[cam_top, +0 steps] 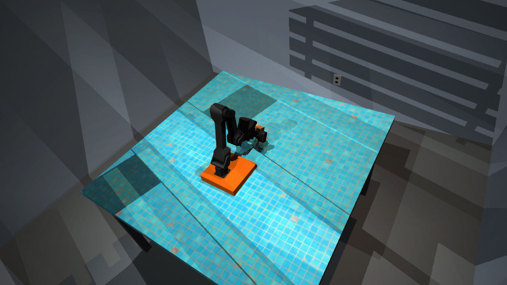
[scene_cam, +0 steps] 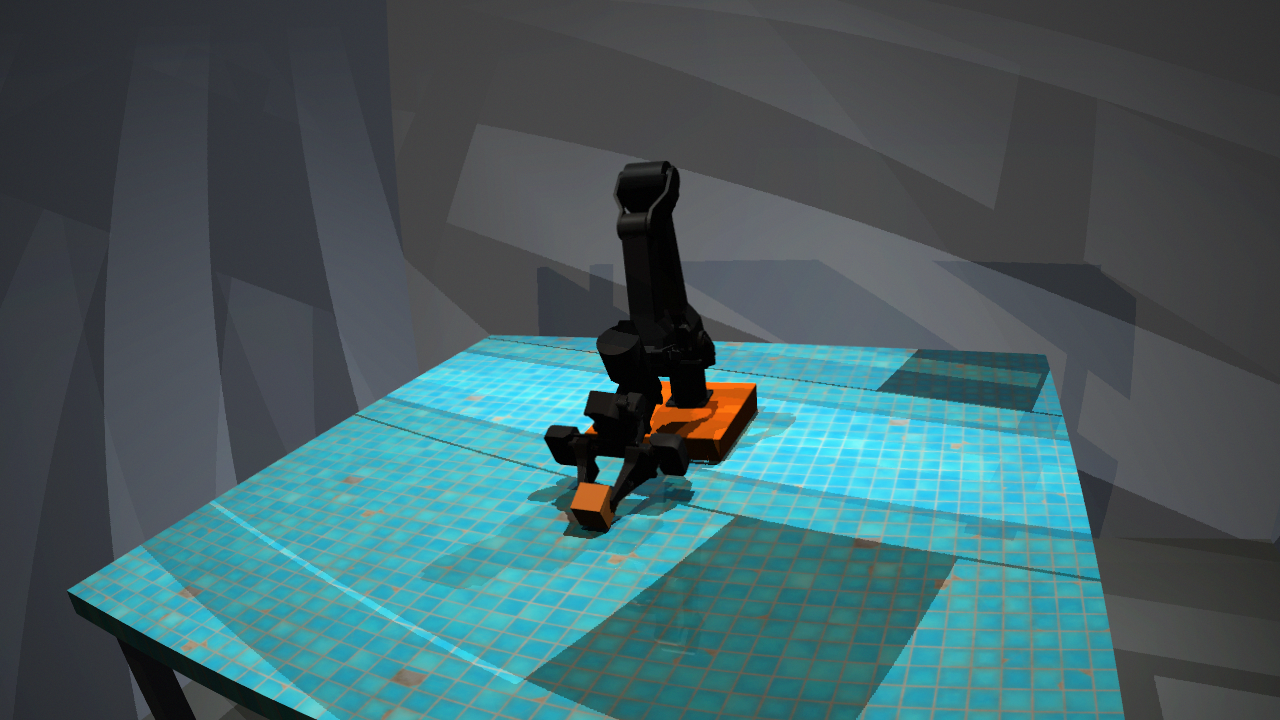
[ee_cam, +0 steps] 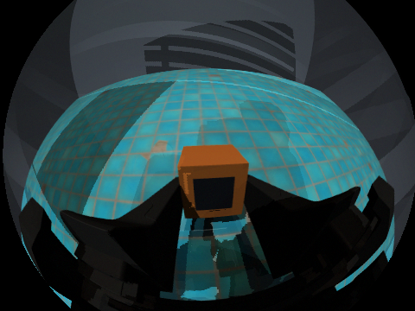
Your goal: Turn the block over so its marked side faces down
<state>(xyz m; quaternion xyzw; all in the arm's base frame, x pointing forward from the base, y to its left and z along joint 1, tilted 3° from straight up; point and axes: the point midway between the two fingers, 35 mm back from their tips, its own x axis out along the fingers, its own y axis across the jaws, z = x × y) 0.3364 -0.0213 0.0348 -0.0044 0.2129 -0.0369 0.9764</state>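
Observation:
A small orange block (cam_top: 260,126) (scene_cam: 590,506) (ee_cam: 211,162) sits between my gripper's fingers. My gripper (cam_top: 261,133) (scene_cam: 606,490) (ee_cam: 211,181) is shut on it, reaching forward and down from the arm. The block is tilted and hangs very low over the blue tiled table (cam_top: 283,212) (scene_cam: 805,626) (ee_cam: 144,121); I cannot tell whether it touches. In the wrist view the block's dark square marked side (ee_cam: 213,193) faces the camera, back towards the gripper. The black fingers flank it on both sides.
The arm stands on a flat orange base plate (cam_top: 241,173) (scene_cam: 726,407) near the table's middle, just behind the gripper. Dark shadow patches lie across the tiles. The table's edges are far from the block on all sides.

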